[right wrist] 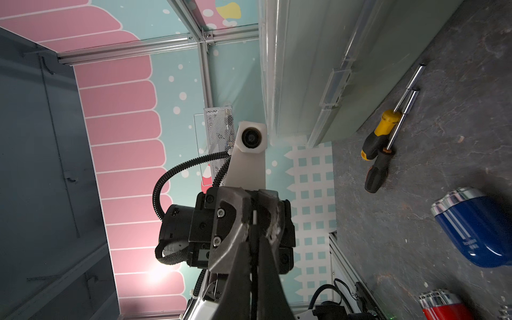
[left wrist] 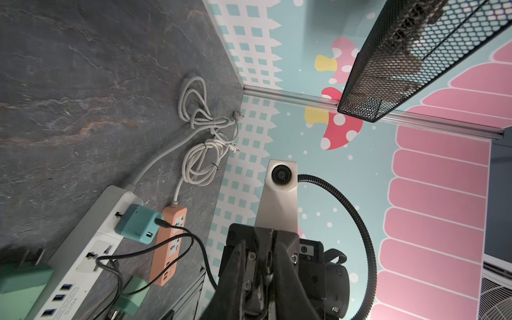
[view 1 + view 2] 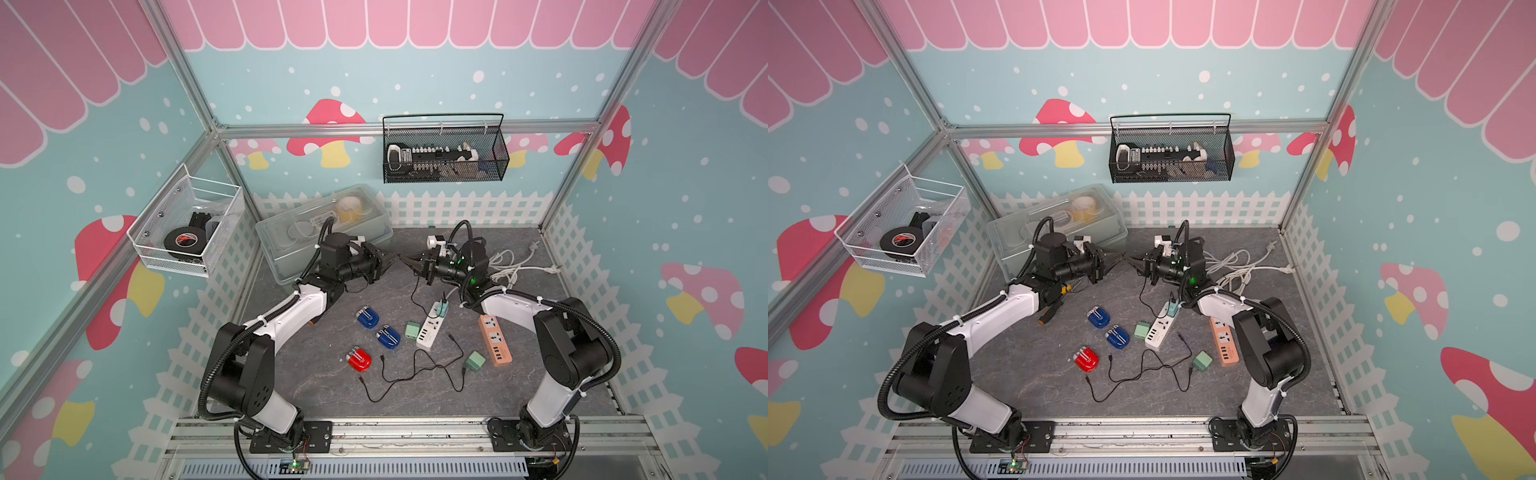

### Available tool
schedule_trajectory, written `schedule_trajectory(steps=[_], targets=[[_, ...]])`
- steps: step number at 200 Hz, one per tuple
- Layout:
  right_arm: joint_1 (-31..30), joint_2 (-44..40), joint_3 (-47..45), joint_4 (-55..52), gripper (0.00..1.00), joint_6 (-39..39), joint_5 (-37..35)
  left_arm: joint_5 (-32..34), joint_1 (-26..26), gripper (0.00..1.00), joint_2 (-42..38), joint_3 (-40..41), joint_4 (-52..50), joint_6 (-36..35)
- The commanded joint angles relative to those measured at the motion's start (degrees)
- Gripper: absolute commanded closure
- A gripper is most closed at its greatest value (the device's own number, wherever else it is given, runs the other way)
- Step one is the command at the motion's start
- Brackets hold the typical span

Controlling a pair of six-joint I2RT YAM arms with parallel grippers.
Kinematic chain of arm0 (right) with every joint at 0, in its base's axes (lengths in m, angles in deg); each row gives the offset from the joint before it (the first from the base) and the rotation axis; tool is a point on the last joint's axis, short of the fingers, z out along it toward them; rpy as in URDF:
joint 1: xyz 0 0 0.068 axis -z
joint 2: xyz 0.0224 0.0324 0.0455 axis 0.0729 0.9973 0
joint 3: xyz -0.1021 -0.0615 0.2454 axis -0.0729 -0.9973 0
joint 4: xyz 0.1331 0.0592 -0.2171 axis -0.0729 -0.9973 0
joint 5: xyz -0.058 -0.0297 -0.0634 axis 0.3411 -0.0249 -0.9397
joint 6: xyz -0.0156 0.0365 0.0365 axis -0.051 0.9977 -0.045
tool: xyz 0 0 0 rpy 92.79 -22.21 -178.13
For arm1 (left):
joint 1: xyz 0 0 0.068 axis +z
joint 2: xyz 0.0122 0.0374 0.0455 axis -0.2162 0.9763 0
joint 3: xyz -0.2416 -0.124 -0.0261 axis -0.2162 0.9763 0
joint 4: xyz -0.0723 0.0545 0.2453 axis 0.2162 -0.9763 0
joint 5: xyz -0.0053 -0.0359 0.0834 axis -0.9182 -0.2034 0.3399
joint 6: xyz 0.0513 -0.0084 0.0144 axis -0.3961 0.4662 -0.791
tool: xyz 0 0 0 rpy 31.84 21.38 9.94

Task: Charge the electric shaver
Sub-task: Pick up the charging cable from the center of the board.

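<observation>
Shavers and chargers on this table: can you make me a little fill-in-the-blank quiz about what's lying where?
1. The number of blue shavers on the table is ____.
2. The one shaver that is not blue is ____.
3. The teal adapter is plugged into the ____ power strip.
4. The right gripper is shut on a thin black ____.

Missing words: two; red; white; cable.

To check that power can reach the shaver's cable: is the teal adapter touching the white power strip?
Touching. The left wrist view shows the teal adapter seated flat on the face of the white power strip, with no gap between them.
</observation>
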Motion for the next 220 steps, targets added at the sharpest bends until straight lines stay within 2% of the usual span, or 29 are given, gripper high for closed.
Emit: schedule_trajectory(steps=[1,67,98,161,182,194,220], targets=[[0.10,0.50,2.64,0.41,1.00,0.24,2.60,-2.71,0.49,0.80,-0.85,-3.11,-6.07,-5.45],[0.09,0.78,1.89,-0.34,1.00,0.28,3.63,-3.10,0.19,0.79,0.46,-3.51,-4.67,-4.75],[0.12,0.96,2.10,-0.30,1.00,0.30,3.50,-3.28,0.03,0.90,0.75,-3.11,-3.54,-4.09],[0.01,1.72,2.03,1.42,1.00,1.32,3.10,-3.56,-0.50,0.92,1.19,-2.84,-2.56,-3.15],[-0.04,1.95,2.03,1.98,1.00,1.83,2.68,-3.48,-0.60,1.00,0.99,-2.49,-2.06,-2.94],[0.01,1.84,1.75,2.14,1.00,2.09,2.10,-3.04,-0.73,1.00,0.80,-2.19,-1.44,-2.42],[-0.13,2.10,1.71,3.00,0.86,2.96,1.27,-1.44,-1.45,1.00,0.18,-1.19,-0.40,-1.69]])
